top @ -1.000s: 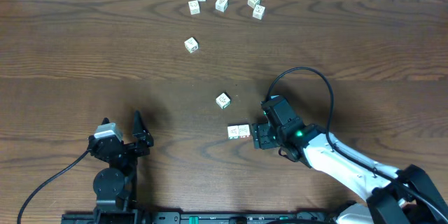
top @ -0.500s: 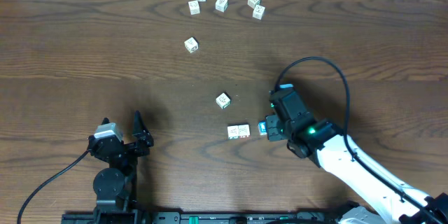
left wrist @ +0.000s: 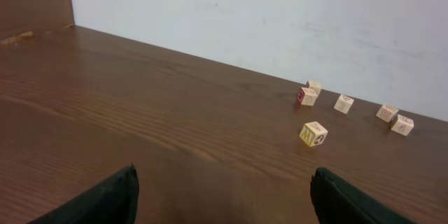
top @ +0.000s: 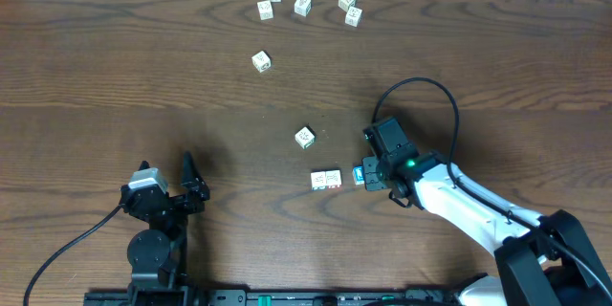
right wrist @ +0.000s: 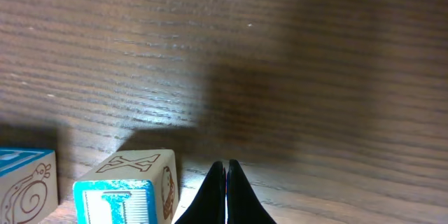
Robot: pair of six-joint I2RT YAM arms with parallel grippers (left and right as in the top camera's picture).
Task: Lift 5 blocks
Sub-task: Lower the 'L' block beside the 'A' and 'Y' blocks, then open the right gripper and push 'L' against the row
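Blocks [top: 333, 180] of the task, five small cream cubes with coloured prints, all rest on the brown bench [top: 115, 86]. The blue-faced block [top: 360, 174] sits toward the near middle, just beside the tip of the right hand [top: 371, 176]. In the right wrist view it shows an X on top and a blue-framed front, and it stands just left of the fingertips, apart from them. The right hand is pinched fully together, its two dark fingers [right wrist: 218, 189] meeting with nothing between them. A snail-printed block [right wrist: 24, 182] shows at the left edge of that view, near the X one. From above, two touching blocks [top: 319, 181] lie just left of the blue-faced block. A single block [top: 304, 137] sits a little farther back and left. The yellow-faced block [top: 261, 61] stands alone, farther out again.

Five other pale cubes [top: 302, 5] cluster near the far edge, below the white wall [left wrist: 280, 14]. The left hand [top: 165, 174] is at the near left, spread wide and empty, well apart from every block. A black cable [top: 421, 84] loops above the right arm.
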